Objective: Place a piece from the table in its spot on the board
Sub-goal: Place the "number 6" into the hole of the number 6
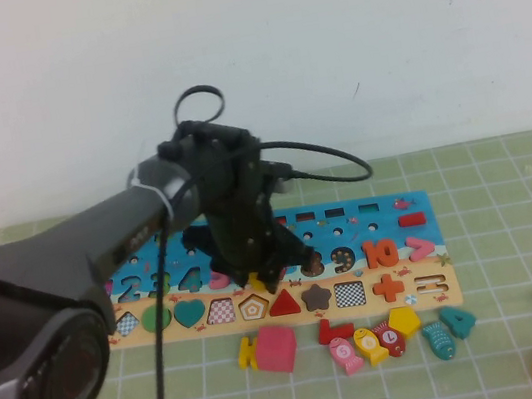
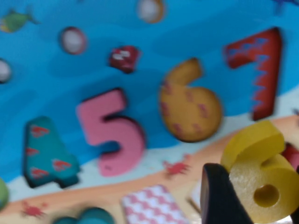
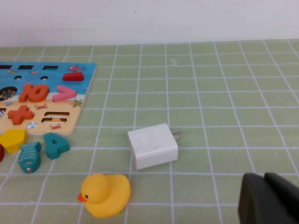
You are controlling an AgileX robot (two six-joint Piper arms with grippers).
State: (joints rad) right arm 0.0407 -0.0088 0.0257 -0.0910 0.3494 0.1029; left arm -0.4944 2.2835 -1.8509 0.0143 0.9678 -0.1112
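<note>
Left gripper (image 2: 261,205) grips piece (image 2: 261,175) above board (image 2: 70,84) (right gripper (image 3: 268,198) parked).

The board (image 2: 70,56) carries coloured numerals: in the left wrist view a teal 4 (image 2: 44,151) at lower left, a pink 5 (image 2: 112,133) in the middle, an empty 6-shaped recess (image 2: 189,107) and a red 7 (image 2: 261,70) at upper right (blurred but legible). A yellow 6 (image 2: 259,172) sits in the left gripper at lower right. An orange 10 (image 3: 32,92) and plus sign (image 3: 19,114) show in the right wrist view's left side
</note>
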